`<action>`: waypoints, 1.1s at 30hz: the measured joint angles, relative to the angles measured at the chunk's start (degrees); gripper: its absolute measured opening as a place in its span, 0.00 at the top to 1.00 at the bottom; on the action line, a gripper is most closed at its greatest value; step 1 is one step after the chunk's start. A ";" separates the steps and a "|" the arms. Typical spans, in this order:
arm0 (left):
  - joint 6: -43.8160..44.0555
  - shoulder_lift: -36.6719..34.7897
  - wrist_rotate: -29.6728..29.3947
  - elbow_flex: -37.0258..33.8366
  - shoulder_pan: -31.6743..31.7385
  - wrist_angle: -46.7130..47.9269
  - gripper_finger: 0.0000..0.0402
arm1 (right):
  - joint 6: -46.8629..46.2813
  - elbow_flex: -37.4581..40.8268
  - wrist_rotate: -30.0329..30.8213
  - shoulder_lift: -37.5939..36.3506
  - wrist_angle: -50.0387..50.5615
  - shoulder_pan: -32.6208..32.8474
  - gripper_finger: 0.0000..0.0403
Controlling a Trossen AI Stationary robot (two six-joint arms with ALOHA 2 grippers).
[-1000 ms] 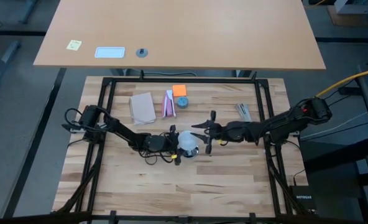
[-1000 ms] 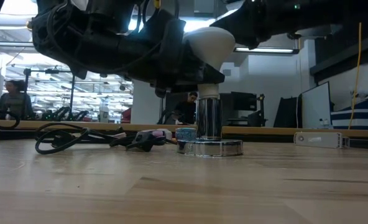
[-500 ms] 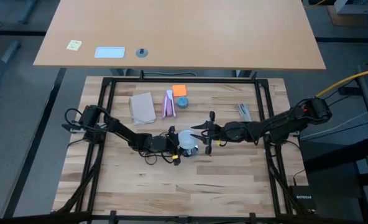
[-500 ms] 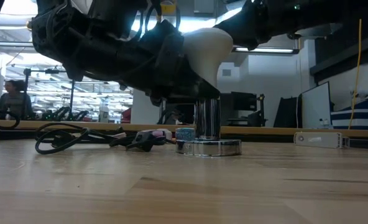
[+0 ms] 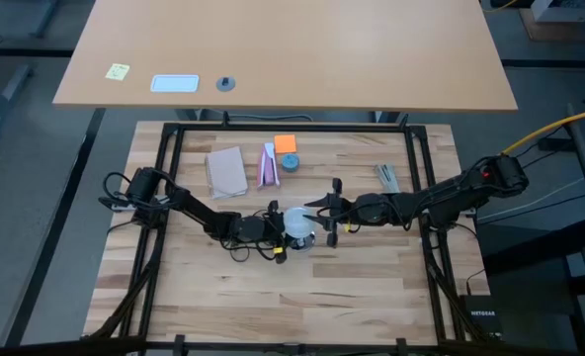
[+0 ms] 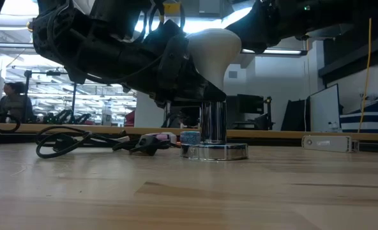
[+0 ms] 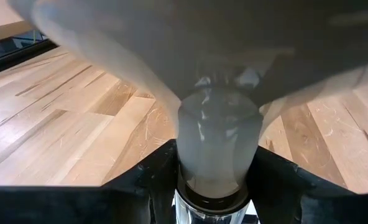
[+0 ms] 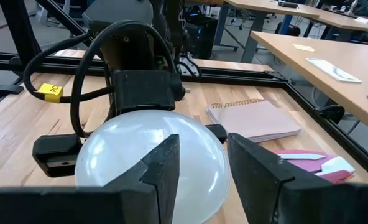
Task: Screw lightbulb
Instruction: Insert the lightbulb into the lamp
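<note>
Mid-screw: lightbulb [image 5: 297, 223] at table centre, neck seated in socket [image 6: 214, 151], left gripper [image 5: 281, 232] clamped on neck, right gripper [image 5: 324, 215] fingers beside globe, contact unclear; next probably another twist, bulb kept upright.

Table [image 5: 372, 287]: pale wooden planks, edged by a black frame.
Middle: a silvery socket [image 6: 214, 151] stands upright on the wood, its dark cord [image 6: 74, 142] coiled to the left.
Far side: a tan notebook [image 5: 226, 171], then a pink-and-white packet [image 5: 268, 166], an orange pad [image 5: 286, 143] and a small blue round thing [image 5: 290, 162].
Far right: a small grey item [image 5: 386, 177], too small to name.
</note>
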State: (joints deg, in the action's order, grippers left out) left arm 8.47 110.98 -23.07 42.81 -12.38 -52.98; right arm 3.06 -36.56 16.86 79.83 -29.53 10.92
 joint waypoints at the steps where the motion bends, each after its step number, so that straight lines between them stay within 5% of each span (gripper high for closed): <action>1: 0.04 0.00 0.00 0.00 0.00 -0.04 0.59 | 0.01 0.01 0.00 0.01 -0.01 0.00 0.65; 33: 0.17 -4.06 -0.15 -0.02 -0.63 3.12 0.59 | 0.20 0.13 -0.04 0.16 0.01 0.00 0.65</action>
State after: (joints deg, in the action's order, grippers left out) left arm 8.64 106.92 -23.22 42.79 -13.02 -49.86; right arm 3.27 -36.42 16.82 79.99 -29.52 10.92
